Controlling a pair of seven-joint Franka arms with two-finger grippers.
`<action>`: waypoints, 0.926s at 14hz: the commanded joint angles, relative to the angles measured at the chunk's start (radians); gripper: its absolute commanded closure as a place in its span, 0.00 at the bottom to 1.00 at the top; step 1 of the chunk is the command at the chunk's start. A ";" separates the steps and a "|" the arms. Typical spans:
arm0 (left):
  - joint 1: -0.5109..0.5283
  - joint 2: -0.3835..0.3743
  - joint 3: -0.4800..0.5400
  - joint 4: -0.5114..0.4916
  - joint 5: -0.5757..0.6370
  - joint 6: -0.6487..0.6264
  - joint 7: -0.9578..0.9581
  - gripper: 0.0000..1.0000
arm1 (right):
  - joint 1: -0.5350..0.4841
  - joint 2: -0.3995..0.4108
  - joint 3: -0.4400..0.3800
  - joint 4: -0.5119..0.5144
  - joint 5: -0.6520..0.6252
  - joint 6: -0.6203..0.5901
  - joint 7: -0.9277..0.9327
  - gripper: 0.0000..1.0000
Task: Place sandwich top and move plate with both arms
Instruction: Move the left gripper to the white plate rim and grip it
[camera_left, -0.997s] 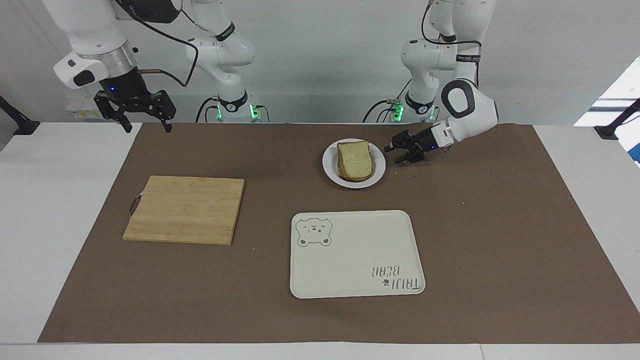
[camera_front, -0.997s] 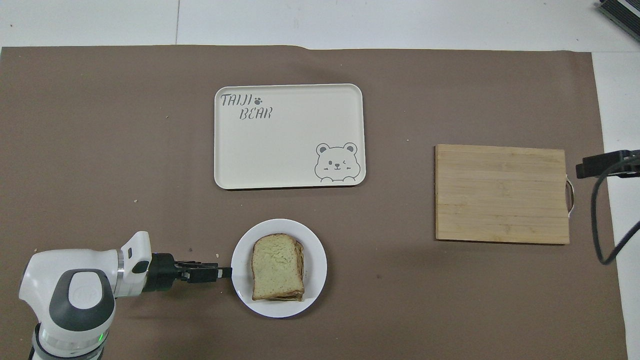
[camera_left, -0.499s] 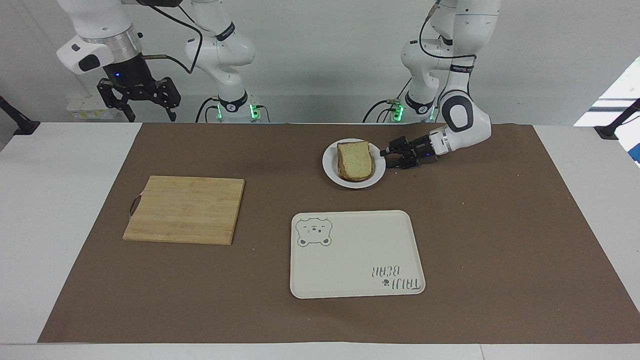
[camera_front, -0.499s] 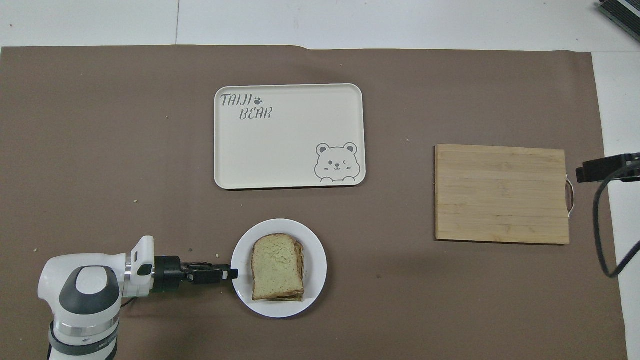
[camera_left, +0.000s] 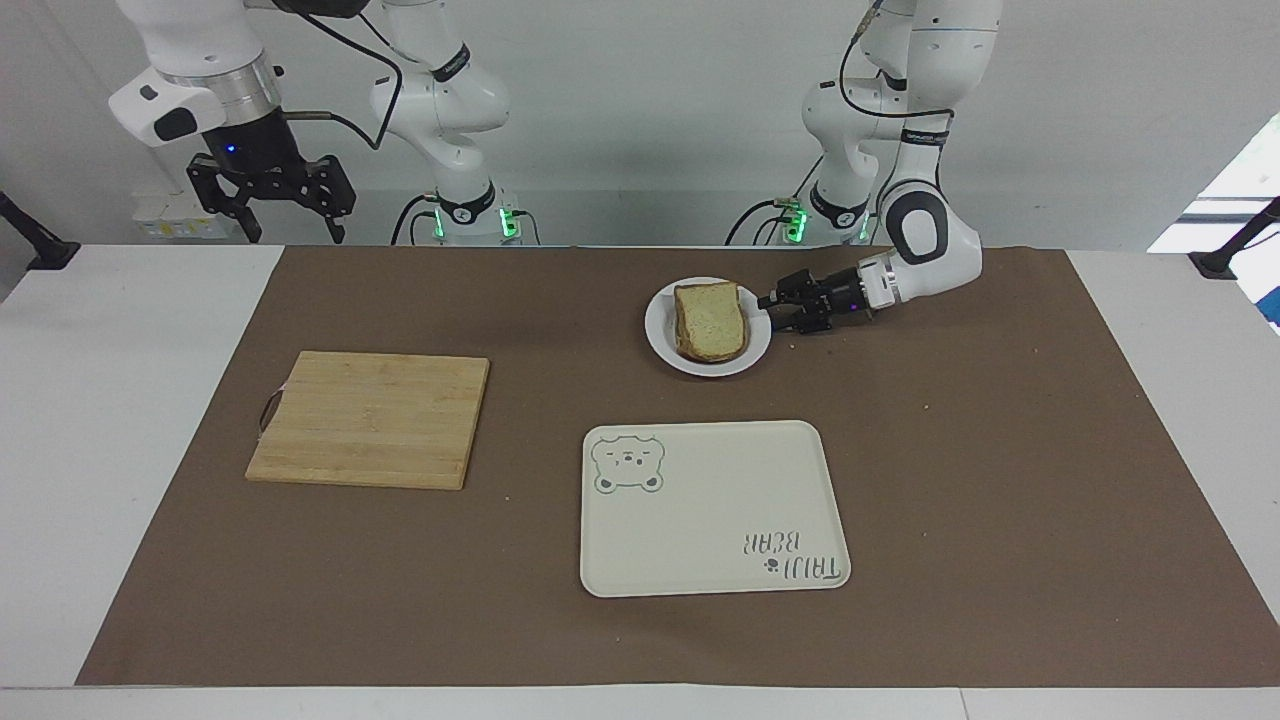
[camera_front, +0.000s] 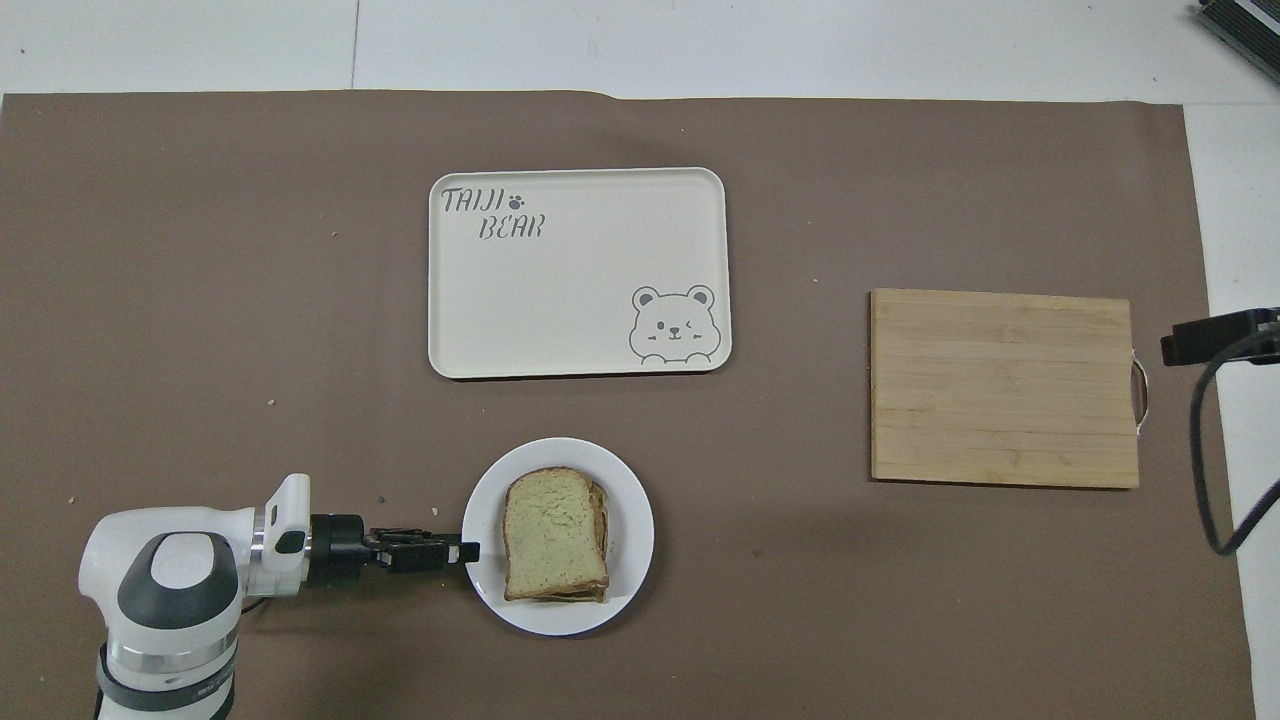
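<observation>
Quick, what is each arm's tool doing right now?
Left tool: at the rim of the small round white plate; grip cannot be told.
Right tool: open, empty, raised at its own end.

You face a plain white wall (camera_left: 650, 110) that rises past the white counter (camera_left: 120, 420). A brown mat (camera_left: 1000, 450) covers most of the counter, leaving white margins at both ends. Bright daylight comes in at a window (camera_left: 1235, 190) toward the left arm's end.
</observation>
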 joint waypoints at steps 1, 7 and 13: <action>-0.008 0.010 0.002 -0.010 -0.023 -0.007 0.028 0.39 | -0.002 0.000 0.000 0.016 0.029 -0.050 0.012 0.00; -0.059 0.019 0.002 -0.011 -0.092 0.036 0.028 0.46 | 0.000 -0.036 0.003 0.006 0.015 -0.057 0.005 0.00; -0.061 0.016 0.005 -0.017 -0.113 0.036 0.025 1.00 | -0.002 -0.036 0.000 0.009 0.030 -0.060 0.012 0.00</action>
